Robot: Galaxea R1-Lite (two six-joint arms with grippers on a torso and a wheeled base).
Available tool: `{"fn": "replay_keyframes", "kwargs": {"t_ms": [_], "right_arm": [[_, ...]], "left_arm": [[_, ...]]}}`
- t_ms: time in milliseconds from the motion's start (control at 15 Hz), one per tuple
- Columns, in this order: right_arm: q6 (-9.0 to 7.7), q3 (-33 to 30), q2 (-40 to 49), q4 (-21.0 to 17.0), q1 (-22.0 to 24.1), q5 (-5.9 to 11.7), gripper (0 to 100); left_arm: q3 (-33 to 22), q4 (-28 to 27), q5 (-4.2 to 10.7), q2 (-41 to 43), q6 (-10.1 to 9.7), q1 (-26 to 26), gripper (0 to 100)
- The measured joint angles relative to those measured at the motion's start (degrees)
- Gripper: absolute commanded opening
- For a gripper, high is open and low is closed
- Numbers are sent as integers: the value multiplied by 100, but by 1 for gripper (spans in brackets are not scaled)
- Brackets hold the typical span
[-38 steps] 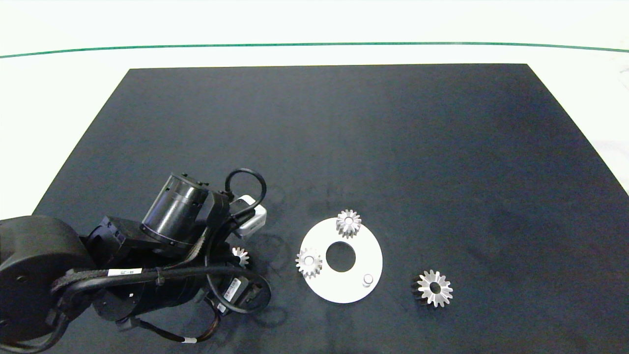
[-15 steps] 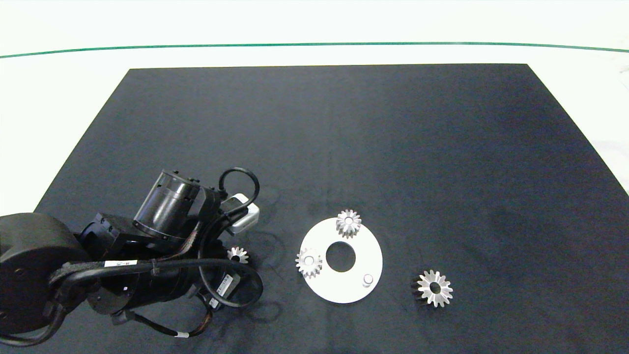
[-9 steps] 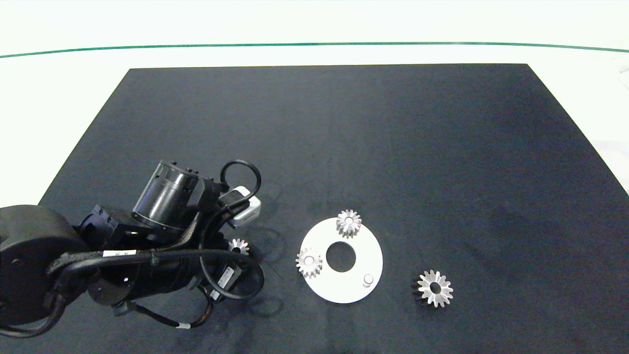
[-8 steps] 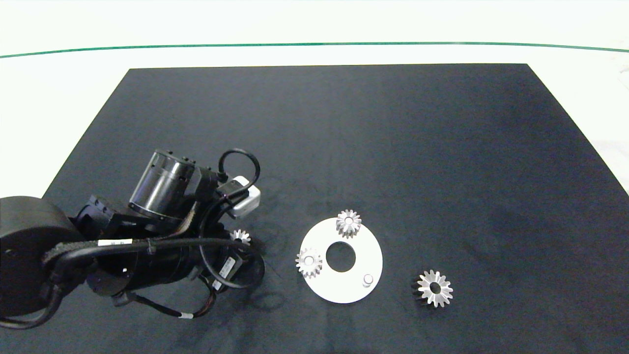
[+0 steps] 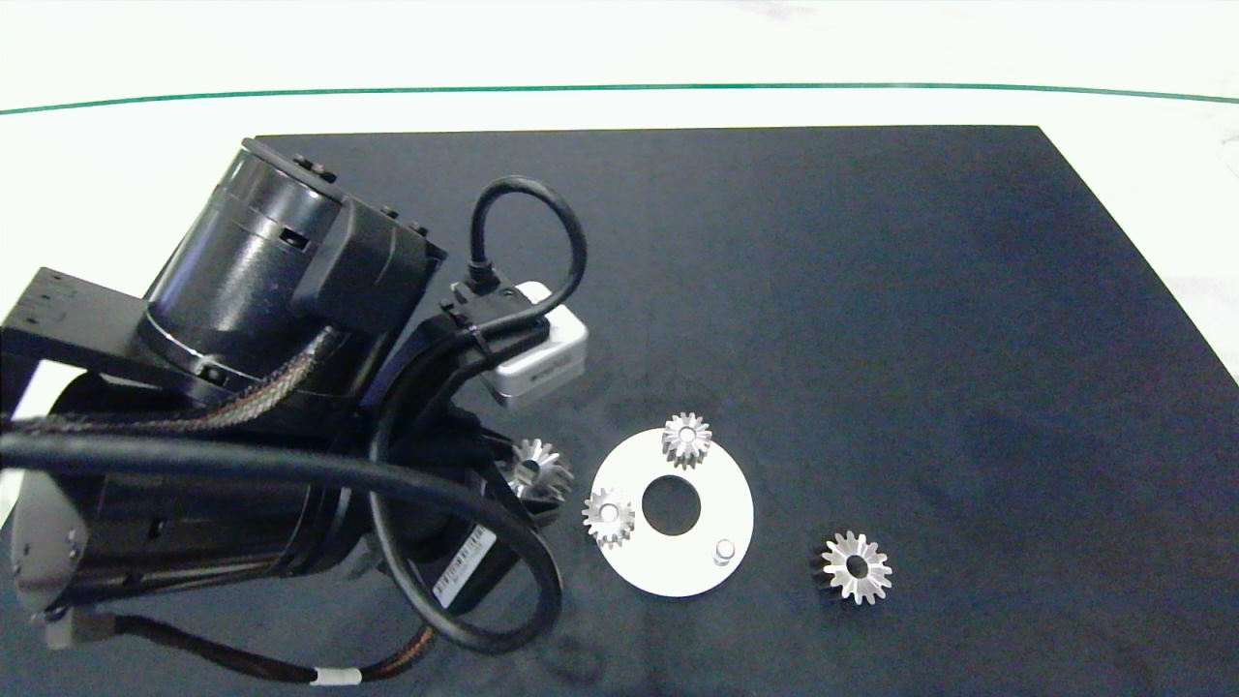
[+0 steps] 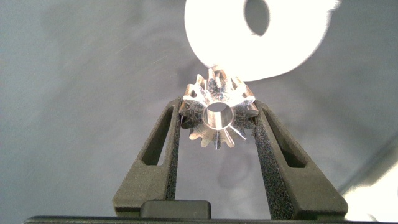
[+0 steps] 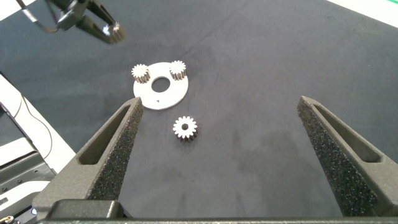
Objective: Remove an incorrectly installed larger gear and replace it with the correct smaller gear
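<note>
While it hangs above the black mat (image 5: 774,252) at the lower left of the head frame, the left gripper (image 6: 216,121) is clamped on the smaller gear (image 6: 216,116), which sits pinched between the two foam-lined fingers with its bore facing the wrist camera. Half a second ago that gear lay much lower and further left, with the arm small in the head view. Now the arm fills the left side of the frame, and the gear (image 5: 535,471) rides in the air just left of the white disc (image 5: 697,571). The pick therefore looks done, and the carry to the mount is under way.

On the disc, two small gears sit on their pins, one (image 5: 608,517) at its left edge and one (image 5: 686,439) at its top. The third pin (image 5: 723,552), at the lower right, stands bare. That is where the held gear belongs, I judge, so it must cross over the disc's left gear and centre hole without knocking either seated gear.

Further right, the larger gear (image 5: 856,567) lies loose on the mat, already off the disc and well apart from it. The right gripper (image 7: 230,155) is spread wide and empty, high over the mat away from the work.
</note>
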State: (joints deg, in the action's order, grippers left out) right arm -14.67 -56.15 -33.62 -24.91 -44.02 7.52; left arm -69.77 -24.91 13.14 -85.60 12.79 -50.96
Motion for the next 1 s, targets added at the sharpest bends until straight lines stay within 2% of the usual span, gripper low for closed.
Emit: {"fn": "replay_keyframes", "kwargs": {"t_ms": [133, 267, 400, 600, 800, 1000], "right_arm": [[0, -2, -5, 0, 0, 0, 100], [0, -10, -13, -1, 0, 0, 100], [0, 28, -26, -6, 0, 0, 100], [0, 59, -39, -4, 1, 0, 100], [6, 76, -44, -1, 1, 0, 100], [9, 74, -46, -1, 1, 0, 100]], "left_arm": [[-294, -23, 249, -266, -37, -408, 31], [-705, -41, 350, -579, -41, -824, 31], [-1130, -119, 378, -944, -39, -987, 31], [-1719, -756, 389, -1434, -44, -1036, 31], [-2033, -1001, 466, -1897, -50, -1067, 31], [-2206, -1059, 472, -2239, -55, -1070, 31]]}}
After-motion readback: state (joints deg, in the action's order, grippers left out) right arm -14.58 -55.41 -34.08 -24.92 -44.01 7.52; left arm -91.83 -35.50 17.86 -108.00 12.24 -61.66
